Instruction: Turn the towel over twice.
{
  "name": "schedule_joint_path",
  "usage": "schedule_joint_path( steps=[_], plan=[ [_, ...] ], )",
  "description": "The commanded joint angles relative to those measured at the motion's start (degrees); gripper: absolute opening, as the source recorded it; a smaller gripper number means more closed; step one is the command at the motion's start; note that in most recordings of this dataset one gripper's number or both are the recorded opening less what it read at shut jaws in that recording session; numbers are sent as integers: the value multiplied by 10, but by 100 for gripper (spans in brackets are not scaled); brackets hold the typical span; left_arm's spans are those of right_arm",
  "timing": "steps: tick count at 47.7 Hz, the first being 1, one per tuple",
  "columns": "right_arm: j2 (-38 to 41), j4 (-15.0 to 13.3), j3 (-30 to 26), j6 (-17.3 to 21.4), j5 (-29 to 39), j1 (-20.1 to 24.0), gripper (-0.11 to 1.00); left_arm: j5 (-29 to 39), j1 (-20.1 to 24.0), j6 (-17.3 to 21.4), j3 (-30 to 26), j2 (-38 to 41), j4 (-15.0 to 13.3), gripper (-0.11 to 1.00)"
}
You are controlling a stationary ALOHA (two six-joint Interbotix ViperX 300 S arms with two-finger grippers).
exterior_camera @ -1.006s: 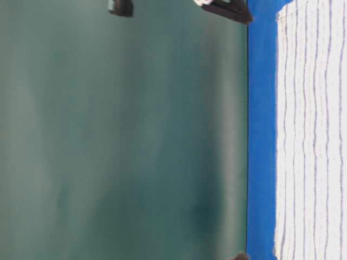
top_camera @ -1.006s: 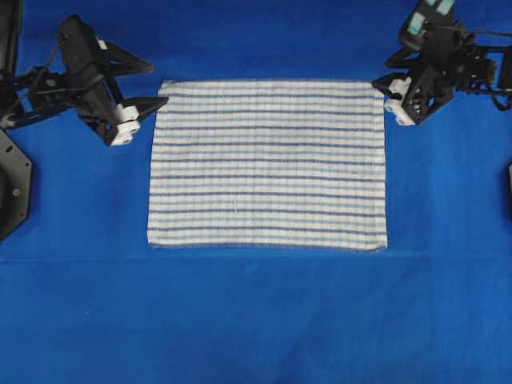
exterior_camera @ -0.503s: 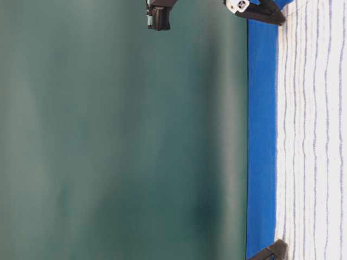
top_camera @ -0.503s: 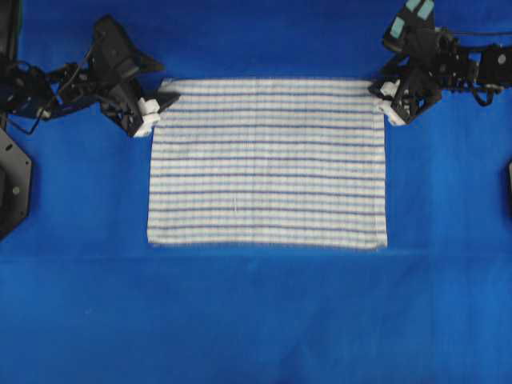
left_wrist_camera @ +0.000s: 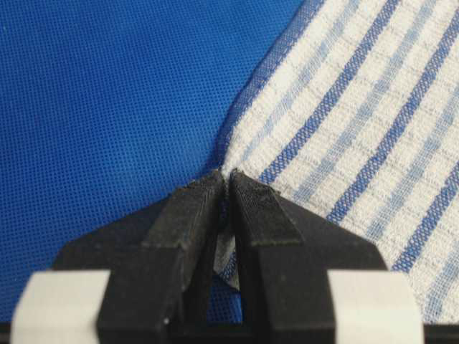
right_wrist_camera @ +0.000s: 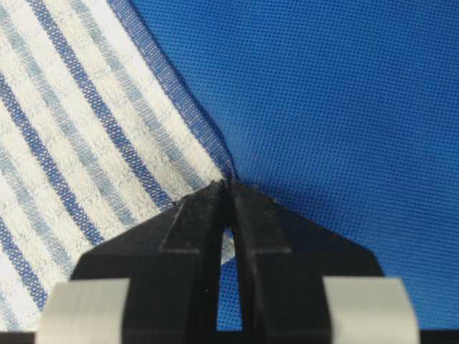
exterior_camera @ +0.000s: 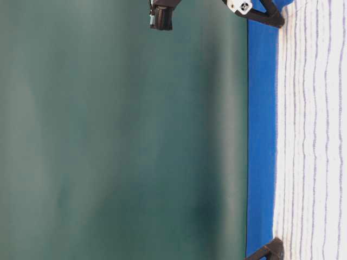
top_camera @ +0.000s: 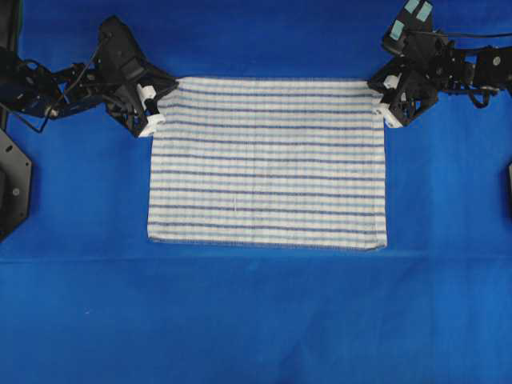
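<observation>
The towel point(top_camera: 268, 160), white with dark and light blue stripes, lies flat on the blue table cover point(top_camera: 256, 320). My left gripper point(top_camera: 158, 102) is at its far left corner and is shut on that corner. In the left wrist view the black fingertips point(left_wrist_camera: 204, 197) of my left gripper point(left_wrist_camera: 228, 179) pinch the towel point(left_wrist_camera: 358, 107), and a fold of cloth shows between them. My right gripper point(top_camera: 382, 98) is shut on the far right corner. In the right wrist view my right gripper point(right_wrist_camera: 229, 188) clamps the towel's point(right_wrist_camera: 72, 129) hemmed corner.
Black arm mounts stand at the left edge point(top_camera: 12, 184) and the right edge point(top_camera: 509, 180) of the table. Bare blue cover stretches wide in front of the towel. A green wall point(exterior_camera: 124, 135) backs the table in the table-level view.
Both grippers moved in onto the towel's far corners and went from open to shut on them. The far left corner is drawn slightly inward.
</observation>
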Motion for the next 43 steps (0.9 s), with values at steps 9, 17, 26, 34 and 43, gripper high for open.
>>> schedule_joint_path(
  steps=[9,17,26,34,43],
  plan=[
    [-10,2,-7,-1,-2,-3,5,5,-1,-3,4,-11,0,4],
    [-44,2,-13,-1,3,-15,5,14,-2,-3,5,-62,0,4],
    [-101,-1,-14,-2,7,-52,5,47,5,0,-4,-142,0,4],
    [-163,-10,-33,-7,33,-77,5,79,29,1,-21,-212,0,4],
    [-238,-34,-75,-11,94,-80,5,107,54,2,-49,-285,0,4]
  ],
)
